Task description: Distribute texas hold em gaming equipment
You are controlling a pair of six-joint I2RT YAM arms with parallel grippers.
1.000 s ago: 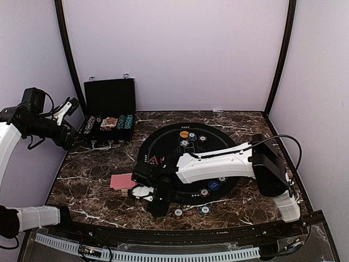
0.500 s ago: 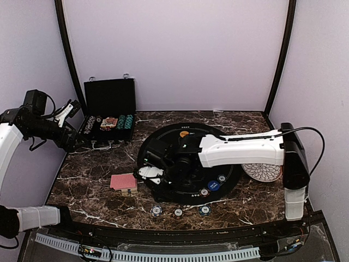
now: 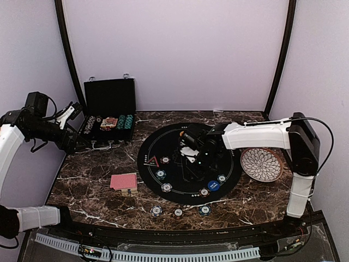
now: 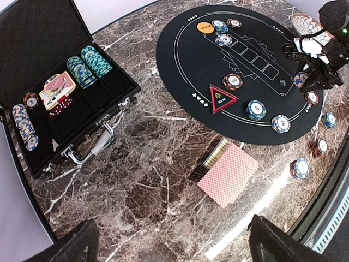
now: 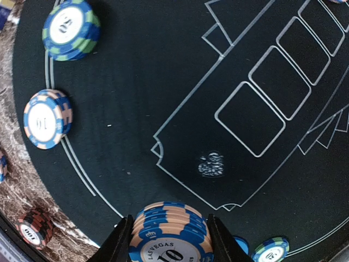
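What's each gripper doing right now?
Left gripper: open, empty.
Right gripper: closed on a stack of blue-and-peach poker chips.

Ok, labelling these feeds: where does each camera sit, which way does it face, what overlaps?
Top external: above and behind the bases, looking down on the table; left arm and right arm show.
Left wrist: high at left, looking down at case, cards, mat; own fingers in bottom corners.
Right wrist: close above mat, facing down; own fingers grip a chip stack.
All three share the mat.

red-backed cards [image 3: 124, 180], blue-and-peach striped chips [image 5: 169, 236], black white-lined mat [image 3: 163, 143], white-veined brown marble table [image 3: 92, 188]
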